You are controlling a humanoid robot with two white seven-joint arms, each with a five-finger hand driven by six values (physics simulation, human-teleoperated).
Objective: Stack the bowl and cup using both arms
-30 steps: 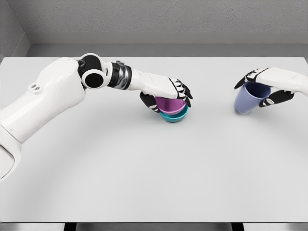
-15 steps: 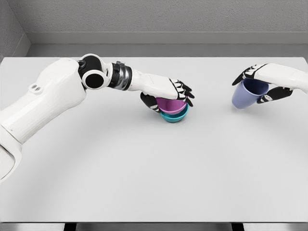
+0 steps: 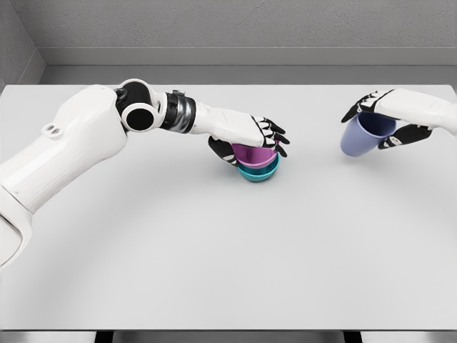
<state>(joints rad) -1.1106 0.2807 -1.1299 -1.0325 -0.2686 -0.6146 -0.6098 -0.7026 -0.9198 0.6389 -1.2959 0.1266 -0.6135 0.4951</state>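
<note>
A purple bowl (image 3: pixel 251 154) sits nested in a teal bowl (image 3: pixel 258 172) near the table's middle. My left hand (image 3: pixel 250 143) lies over the purple bowl, thumb on its near-left side and fingers loosening across its rim. At the right, my right hand (image 3: pixel 385 121) is shut on a lavender cup (image 3: pixel 360 136), which hangs tilted above the table, its mouth facing up and to the right.
The white table (image 3: pixel 228 250) stops short of a grey back wall. Its front edge runs along the bottom of the view.
My right hand has lifted the lavender cup off the table and carried it slightly left and up. The left hand's fingers have spread a little over the purple bowl.
</note>
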